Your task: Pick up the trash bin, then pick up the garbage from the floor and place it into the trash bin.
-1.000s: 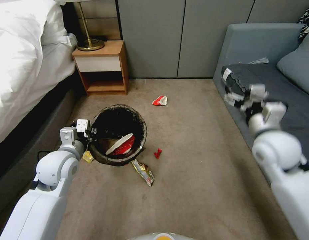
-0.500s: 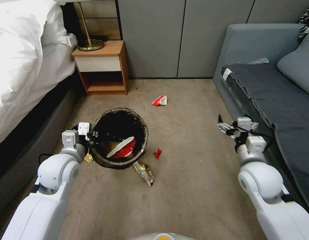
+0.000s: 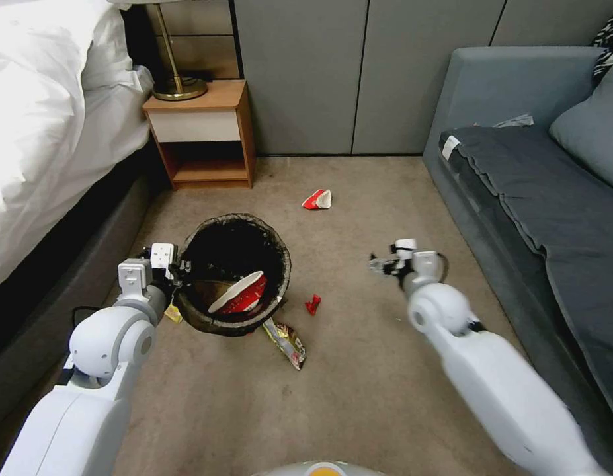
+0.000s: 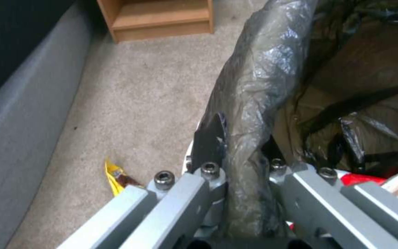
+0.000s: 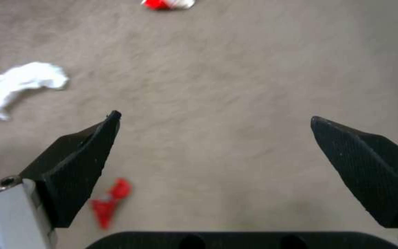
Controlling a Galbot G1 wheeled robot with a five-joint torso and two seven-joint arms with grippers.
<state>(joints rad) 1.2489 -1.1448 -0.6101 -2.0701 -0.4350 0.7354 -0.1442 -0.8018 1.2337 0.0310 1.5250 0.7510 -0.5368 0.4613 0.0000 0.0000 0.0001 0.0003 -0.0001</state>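
Wrapper (image 3: 173,312): mostly hidden behind the bin (image 3: 217,322) and left arm.
Second wrapper (image 3: 286,340): upper end tucked under the bin.
Tissue (image 5: 17,84): cut off by the frame edge.
Right gripper (image 3: 380,263): blurred.
Lamp (image 3: 176,84): top cropped.

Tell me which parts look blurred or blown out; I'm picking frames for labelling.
Head view: right gripper and forearm motion-smeared, the bed's white duvet overexposed. Left wrist view: glare on the trash bin liner. Right wrist view: soft red scrap and tissue.
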